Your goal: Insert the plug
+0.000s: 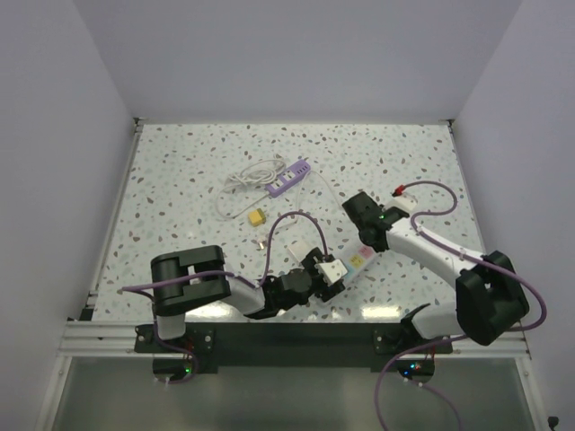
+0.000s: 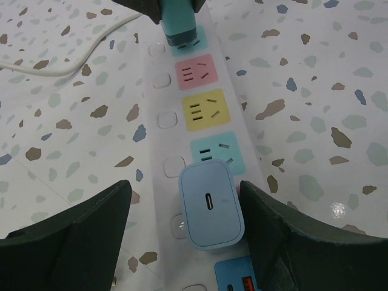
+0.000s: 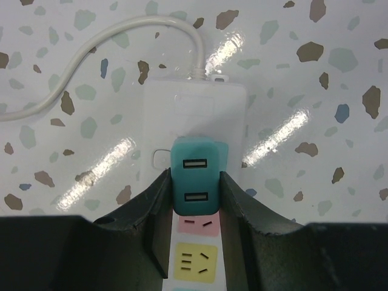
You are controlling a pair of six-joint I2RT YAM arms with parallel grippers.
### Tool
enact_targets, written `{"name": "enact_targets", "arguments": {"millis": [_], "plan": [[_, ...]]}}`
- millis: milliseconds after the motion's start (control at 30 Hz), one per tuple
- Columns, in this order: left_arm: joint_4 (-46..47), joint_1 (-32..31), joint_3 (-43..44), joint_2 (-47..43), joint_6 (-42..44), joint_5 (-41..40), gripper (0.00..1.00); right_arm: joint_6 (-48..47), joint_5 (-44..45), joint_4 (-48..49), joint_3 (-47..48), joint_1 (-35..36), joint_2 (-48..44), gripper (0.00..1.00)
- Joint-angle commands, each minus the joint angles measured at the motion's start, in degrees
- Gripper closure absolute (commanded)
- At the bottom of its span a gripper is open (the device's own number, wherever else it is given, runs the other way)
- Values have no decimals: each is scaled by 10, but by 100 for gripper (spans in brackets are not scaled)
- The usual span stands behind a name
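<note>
Speckled terrazzo tabletop [image 1: 180, 171] gleamed with glare patches, plain pale walls [image 1: 296, 54] enclosed three sides, aluminium rail [image 1: 99, 337] edged the front.

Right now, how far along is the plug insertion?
Looks done: the light blue charger stands on the power strip, with the open left gripper straddling it. In hand: the right gripper is shut on the teal charger at the end socket. Left: seating it fully, if needed, then releasing.

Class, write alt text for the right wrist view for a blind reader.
The right tool grips a teal two-port USB charger at the end socket of a white power strip, whose cable curves away across the speckled table.
</note>
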Motion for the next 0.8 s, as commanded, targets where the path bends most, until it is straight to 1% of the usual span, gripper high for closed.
{"name": "enact_targets", "arguments": {"millis": [0,167,433,767], "plan": [[17,-2,6,-2,-2,0,23,33,2,-15,-15,11,19,100],[19,-3,5,0,-2,-1,25,40,5,-10,-27,14,39,100],[20,-3,1,-3,-2,-1,25,42,5,5,-63,17,42,100],[17,-3,0,-12,1,-5,26,44,2,15,-63,23,97,100]]}}
